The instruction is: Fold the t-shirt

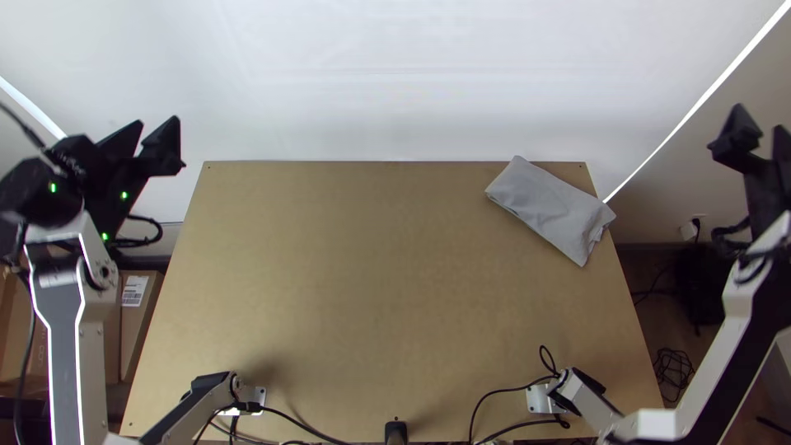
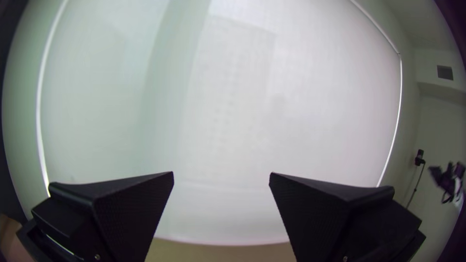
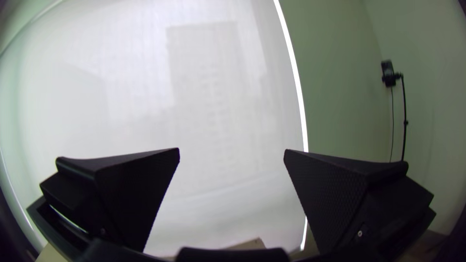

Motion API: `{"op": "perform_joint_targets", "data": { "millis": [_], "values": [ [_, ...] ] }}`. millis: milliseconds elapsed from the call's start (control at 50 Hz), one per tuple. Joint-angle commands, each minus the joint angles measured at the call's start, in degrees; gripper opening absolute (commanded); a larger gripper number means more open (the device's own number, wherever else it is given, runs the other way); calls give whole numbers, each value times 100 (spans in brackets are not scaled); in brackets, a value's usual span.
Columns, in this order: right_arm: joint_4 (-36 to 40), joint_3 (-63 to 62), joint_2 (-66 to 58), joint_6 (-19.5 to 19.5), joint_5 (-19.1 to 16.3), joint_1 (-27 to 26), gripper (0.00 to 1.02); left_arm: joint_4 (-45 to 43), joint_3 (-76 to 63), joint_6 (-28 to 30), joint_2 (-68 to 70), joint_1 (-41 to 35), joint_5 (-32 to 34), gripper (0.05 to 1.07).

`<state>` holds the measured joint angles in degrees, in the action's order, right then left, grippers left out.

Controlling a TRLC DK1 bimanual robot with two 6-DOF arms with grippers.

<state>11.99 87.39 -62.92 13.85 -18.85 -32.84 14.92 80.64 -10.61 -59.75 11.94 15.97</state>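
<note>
A light grey t-shirt (image 1: 550,208) is lying on the far right part of the wooden table as seen from above, folded into a compact, roughly rectangular bundle. It is resting flat and slanting, one short end pointing toward the table's far edge, the other toward the right edge. Its long sides are looking fairly straight and smooth, while the end nearer the right edge is showing uneven, layered, slightly rumpled cloth.

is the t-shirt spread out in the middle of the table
No, the t-shirt lies folded near the table's far right corner.
</note>
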Motion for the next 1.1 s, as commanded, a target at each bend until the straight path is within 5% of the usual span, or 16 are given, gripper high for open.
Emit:
{"op": "perform_joint_targets", "data": {
  "millis": [0, 280, 680, 920, 1080],
  "values": [
    [-759, -988, 904, 224, 31, -91, 99, -859, -1226, 235, 789, 115, -252, 103],
    [-3071, -3967, 3224, -84, 22, -12, 99, -2371, -3801, 841, 2424, -8, -1017, 103],
    [-3537, -7175, 4956, -558, 154, 507, 99, -3557, -6315, 1228, 3417, -430, -1509, 103],
    [-3554, -8564, 6010, -936, 822, 1306, 99, -3900, -7229, 1175, 3698, -553, -1509, 103],
    [-2798, -8722, 6327, -866, 1235, 1614, 99, -3865, -7704, 1052, 4164, -623, -1509, 103]
  ]
}}
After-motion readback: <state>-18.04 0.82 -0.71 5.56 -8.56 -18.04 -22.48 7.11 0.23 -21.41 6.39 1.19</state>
